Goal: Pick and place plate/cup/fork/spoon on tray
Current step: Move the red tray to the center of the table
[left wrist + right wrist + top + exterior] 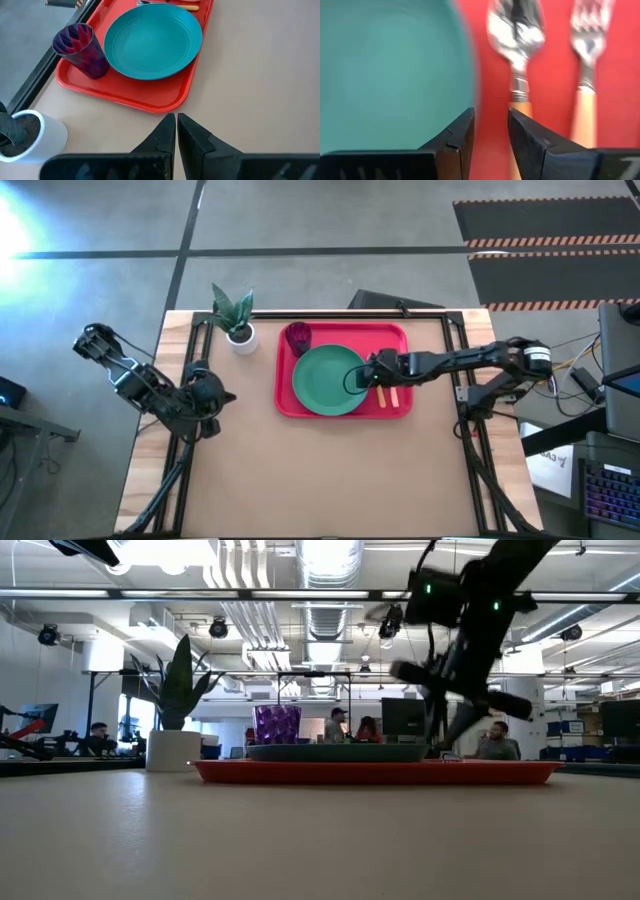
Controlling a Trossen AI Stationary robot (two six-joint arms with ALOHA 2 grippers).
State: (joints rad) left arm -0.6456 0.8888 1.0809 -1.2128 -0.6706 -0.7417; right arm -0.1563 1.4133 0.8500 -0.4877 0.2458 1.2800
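Red tray point(290, 402) holds everything, so we judge right gripper point(491, 131), fingers apart over spoon point(518, 35), done releasing; left gripper point(176, 131), shut, waits beside tray.

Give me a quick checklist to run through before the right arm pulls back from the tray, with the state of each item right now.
1. Plate on the tray: ok, it lies flat inside the rim.
2. Cup on the tray: ok, upright in a corner, next to the plate.
3. Spoon on the tray: ok, it lies between the plate and the fork.
4. Fork on the tray: ok, it lies beside the spoon.
5. Right tool free of the spoon: ok, fingers parted with nothing between them, above the spoon's handle.
6. Left tool out of the way: ok, shut and empty, off the tray near the plant pot.
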